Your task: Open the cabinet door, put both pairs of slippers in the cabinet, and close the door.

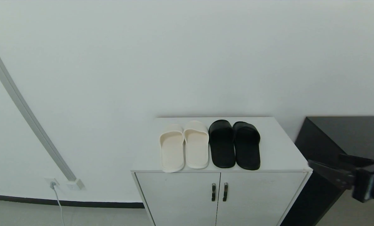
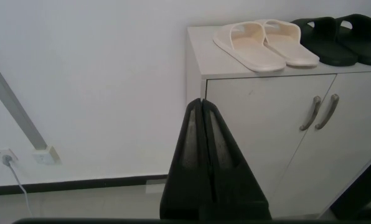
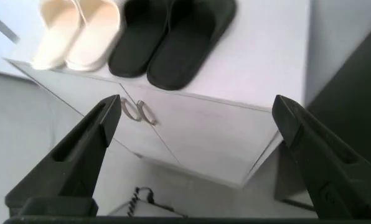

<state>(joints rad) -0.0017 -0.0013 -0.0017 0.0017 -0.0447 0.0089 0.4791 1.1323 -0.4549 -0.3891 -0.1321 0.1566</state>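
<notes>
A black table [image 1: 347, 131] stands just beside the cabinet [image 1: 281, 153] — its doors closed. On top, white slippers [image 1: 184, 146] and black slippers [image 1: 234, 144] lie side by side, lengthwise front-to-back, toes toward the wall. Left gripper [image 2: 202, 103] pinched together; right gripper [image 3: 197, 106] spread wide.

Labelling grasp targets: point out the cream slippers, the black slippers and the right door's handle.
Cream moulded slide slippers [image 1: 172, 153]: head view, left slipper's footbed.
Black moulded slide slippers [image 1: 222, 153]: head view, left slipper's footbed.
Dark bar handle on right cabinet door [image 1: 225, 191]: head view, middle of the bar.
</notes>
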